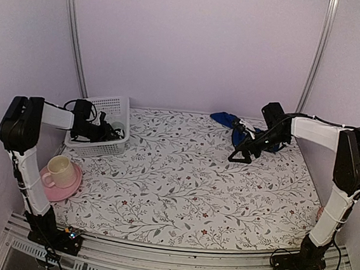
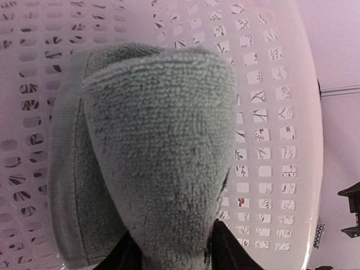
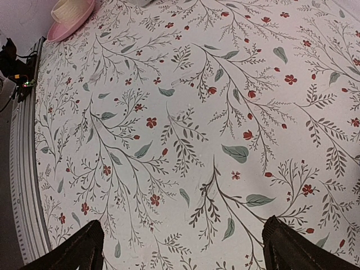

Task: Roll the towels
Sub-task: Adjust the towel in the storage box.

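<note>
A rolled sage-green towel [image 2: 157, 140] fills the left wrist view and lies inside the white basket [image 2: 270, 112]. My left gripper [image 2: 177, 253] reaches into that basket [image 1: 116, 103]. Its jaws stand partly apart, with the towel's narrow end pressed between the two fingers. The blue towel [image 1: 227, 120] lies crumpled at the table's far right. My right gripper [image 1: 242, 155] hovers just in front of it, pointing toward the table's middle. In the right wrist view this gripper [image 3: 180, 247] is wide open over bare floral tablecloth, with nothing between its fingers.
A cream cup [image 1: 58, 169] stands on a pink saucer [image 1: 66, 189] at the near left, in front of the basket. The saucer [image 3: 70, 19] also shows in the top left corner of the right wrist view. The table's metal front rail [image 1: 168, 261] runs along the near edge.
</note>
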Motion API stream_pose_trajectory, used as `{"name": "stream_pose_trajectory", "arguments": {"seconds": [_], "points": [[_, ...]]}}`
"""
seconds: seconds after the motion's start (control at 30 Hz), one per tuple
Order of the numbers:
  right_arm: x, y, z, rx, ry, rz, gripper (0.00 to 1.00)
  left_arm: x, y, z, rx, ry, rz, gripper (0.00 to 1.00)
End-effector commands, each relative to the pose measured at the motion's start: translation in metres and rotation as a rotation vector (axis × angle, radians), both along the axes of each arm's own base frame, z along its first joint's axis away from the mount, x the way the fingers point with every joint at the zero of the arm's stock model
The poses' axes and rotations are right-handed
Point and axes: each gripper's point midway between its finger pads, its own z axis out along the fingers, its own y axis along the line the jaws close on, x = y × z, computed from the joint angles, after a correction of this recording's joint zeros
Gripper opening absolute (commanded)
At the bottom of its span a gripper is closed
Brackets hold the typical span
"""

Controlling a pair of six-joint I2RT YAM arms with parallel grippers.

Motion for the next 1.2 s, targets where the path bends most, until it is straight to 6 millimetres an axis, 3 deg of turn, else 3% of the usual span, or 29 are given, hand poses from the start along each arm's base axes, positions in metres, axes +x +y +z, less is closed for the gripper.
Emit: {"name": "stream_pose_trajectory", "arguments": {"seconds": [0.0,0.5,0.6,0.7,0.83,1.13,1.17], "points": [[0.0,0.002,-0.006,-0.011,0.008,0.008,0.99,0.009,0.007,0.011,0.028,-0.043,0.018,0.44],[-0.001,0.002,-0.006,-0.015,0.007,0.008,0.99,0.013,0.023,0.063,0.101,-0.141,0.06,0.61],[0.0,0.002,-0.006,-0.015,0.008,0.007,0.99,0.019,0.023,0.073,0.102,-0.171,0.058,0.59],[-0.001,0.002,-0.007,-0.017,0.009,0.008,0.99,0.026,0.021,0.078,0.09,-0.195,0.046,0.46],[0.0,0.002,-0.009,-0.022,0.011,0.005,0.99,0.033,0.014,0.078,0.064,-0.21,0.022,0.32],[0.001,0.002,-0.011,-0.027,0.013,0.002,0.99,0.051,0.011,0.044,0.084,-0.16,0.018,0.27],[0.001,0.001,-0.011,-0.028,0.014,0.001,0.99,0.051,0.011,0.03,0.088,-0.133,0.018,0.27]]}}
